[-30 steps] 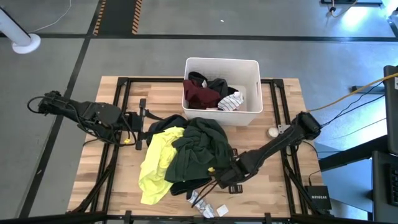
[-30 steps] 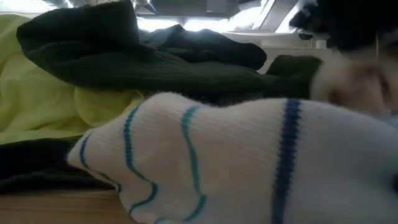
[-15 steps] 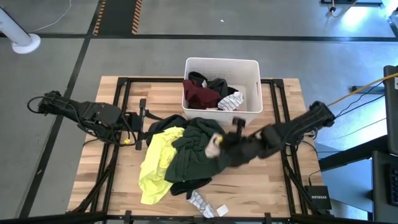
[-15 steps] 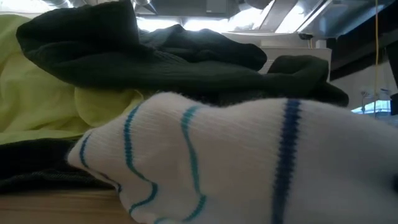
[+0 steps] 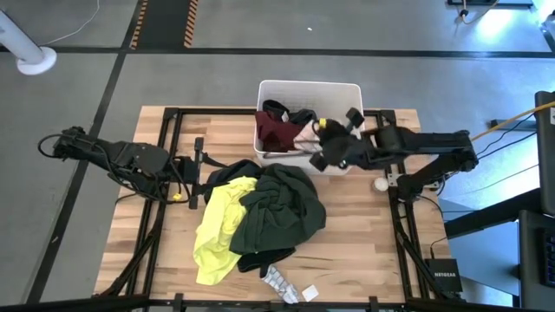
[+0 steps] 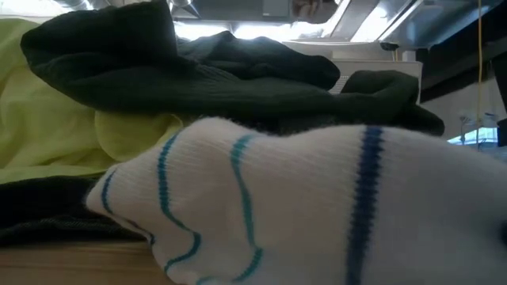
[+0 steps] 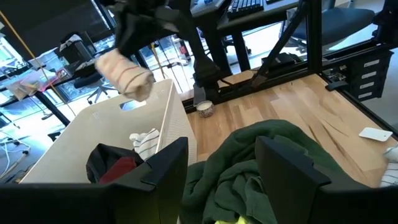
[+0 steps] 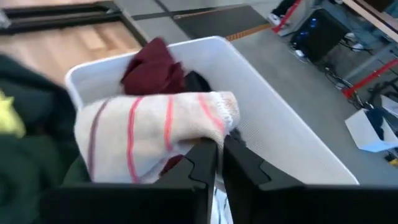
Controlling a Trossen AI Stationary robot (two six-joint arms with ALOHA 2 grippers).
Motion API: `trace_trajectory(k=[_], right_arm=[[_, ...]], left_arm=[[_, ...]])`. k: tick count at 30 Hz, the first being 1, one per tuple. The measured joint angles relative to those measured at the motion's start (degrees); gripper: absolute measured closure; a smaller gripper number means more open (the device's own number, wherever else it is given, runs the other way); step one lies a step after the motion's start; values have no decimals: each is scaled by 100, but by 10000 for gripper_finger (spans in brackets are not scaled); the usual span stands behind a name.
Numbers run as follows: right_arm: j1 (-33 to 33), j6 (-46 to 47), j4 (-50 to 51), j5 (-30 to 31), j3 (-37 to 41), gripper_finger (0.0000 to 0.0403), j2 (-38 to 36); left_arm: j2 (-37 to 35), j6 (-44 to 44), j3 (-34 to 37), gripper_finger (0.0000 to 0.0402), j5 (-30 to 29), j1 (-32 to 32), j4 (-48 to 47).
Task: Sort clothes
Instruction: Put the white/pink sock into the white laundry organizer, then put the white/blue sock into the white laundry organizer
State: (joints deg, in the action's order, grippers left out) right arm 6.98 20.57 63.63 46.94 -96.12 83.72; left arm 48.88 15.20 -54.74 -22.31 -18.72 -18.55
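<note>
My right gripper (image 5: 329,143) is shut on a cream sock with red stripes (image 8: 146,134), held above the near right part of the white bin (image 5: 310,89). The bin holds maroon (image 5: 277,133), black (image 5: 295,115) and black-and-white striped (image 7: 144,140) pieces. A pile of dark green (image 5: 282,208), neon yellow (image 5: 221,221) and black (image 5: 264,258) clothes lies on the table in front of the bin. My left gripper (image 7: 224,174) is open and empty at the table's left, pointing at the pile. My right gripper pinches the sock's ribbed end (image 8: 222,121) between its two fingers. The sock is lifted clear and hangs from the gripper above the bin's rim, as the left wrist view (image 7: 127,73) shows.
White socks with blue stripes (image 5: 282,282) lie at the table's near edge and fill the low view (image 6: 277,206). A small round object (image 5: 380,184) sits right of the bin. A white card (image 7: 375,133) lies on the wood.
My right gripper has risen from the near side of the pile and swung toward the table's far edge, to above the bin, carrying the cream sock clear of the table. The pile has stayed where it was.
</note>
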Motion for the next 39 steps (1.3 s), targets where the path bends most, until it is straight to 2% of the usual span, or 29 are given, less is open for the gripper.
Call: trace_trajectory(k=[7, 11, 21, 26, 30, 36, 39], right_arm=[[-631, -662, -603, 39, 0, 345, 48], [-939, -243, -699, 187, 0, 327, 48], [-1108, -98, -658, -544, -69, 198, 33], [-1112, -112, -651, -1105, -346, 155, 21], [-1111, -2, -570, -1178, -561, 144, 21], [-1112, 12, -454, -1210, -627, 148, 22], [-1107, 15, -405, -1694, -627, 149, 20]], left_arm=[[0, -6, 2, 220, 0, 1, -5], [0, -15, 0, 220, 1, 0, -13], [0, -22, 0, 220, 0, 2, -33], [0, -126, 1, 220, 4, 2, -64], [0, -129, 2, 220, 4, 2, -63], [-2, -129, 2, 220, 4, 0, -61], [0, -97, 0, 220, 4, 2, -61]])
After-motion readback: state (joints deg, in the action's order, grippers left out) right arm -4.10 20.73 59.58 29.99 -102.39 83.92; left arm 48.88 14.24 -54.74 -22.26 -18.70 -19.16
